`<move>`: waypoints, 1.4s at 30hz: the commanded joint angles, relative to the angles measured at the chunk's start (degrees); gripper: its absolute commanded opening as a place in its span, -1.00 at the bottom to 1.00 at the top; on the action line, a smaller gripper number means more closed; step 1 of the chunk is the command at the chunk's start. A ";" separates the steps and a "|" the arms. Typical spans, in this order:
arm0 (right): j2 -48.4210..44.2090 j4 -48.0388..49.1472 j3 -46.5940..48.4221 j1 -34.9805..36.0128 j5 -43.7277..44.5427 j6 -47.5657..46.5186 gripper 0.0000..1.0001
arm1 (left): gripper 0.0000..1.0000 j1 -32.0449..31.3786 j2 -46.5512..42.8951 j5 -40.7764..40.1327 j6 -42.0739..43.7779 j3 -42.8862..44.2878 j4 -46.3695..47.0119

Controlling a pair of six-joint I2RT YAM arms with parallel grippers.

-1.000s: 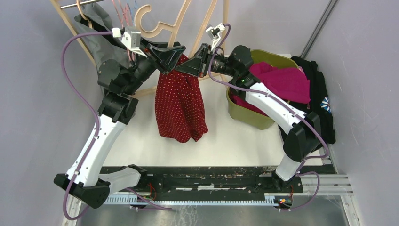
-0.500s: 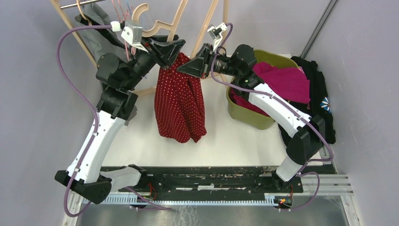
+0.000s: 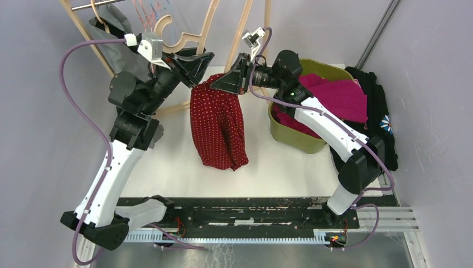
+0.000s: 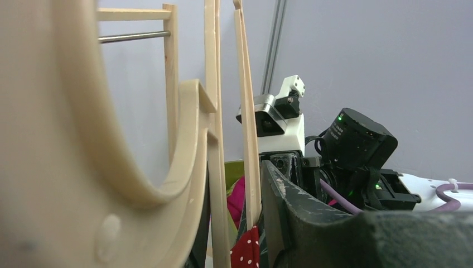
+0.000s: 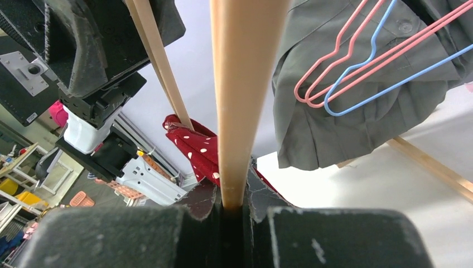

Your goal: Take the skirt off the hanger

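The red white-dotted skirt (image 3: 218,124) hangs in mid-air between my arms, its top bunched at the wooden hanger (image 3: 207,30). In the top view the hanger's hook curls up left and its bars rise steeply. My left gripper (image 3: 192,62) sits at the skirt's upper left. In the left wrist view one hanger bar stands between its jaws and another beyond, with a scrap of skirt (image 4: 245,252) below. My right gripper (image 3: 230,79) is at the skirt's top right. It is shut on a hanger bar (image 5: 241,84), with skirt (image 5: 195,148) just beyond.
An olive bin (image 3: 315,68) holding magenta cloth (image 3: 337,96) stands right of the skirt. Black clothing (image 3: 375,111) lies beyond it. A wooden rack at the back left carries a grey garment (image 3: 114,47) and pink and blue wire hangers (image 5: 357,61).
My left gripper has drawn back slightly to the left with the hanger. The skirt's top has shifted right, toward the right gripper, and the hem swung slightly right.
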 commanded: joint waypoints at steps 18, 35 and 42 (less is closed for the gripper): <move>-1.65 -8.88 2.55 -0.22 2.63 -6.65 -0.99 | -0.94 -0.50 11.26 -5.73 3.96 11.34 0.07; 0.38 -15.95 4.64 -2.36 4.35 -11.95 -0.48 | -0.94 -0.53 10.04 -7.79 3.71 10.07 1.06; 0.85 -15.30 3.42 -2.32 4.01 -11.92 -0.39 | -0.94 -0.58 10.42 -7.46 2.89 11.76 2.71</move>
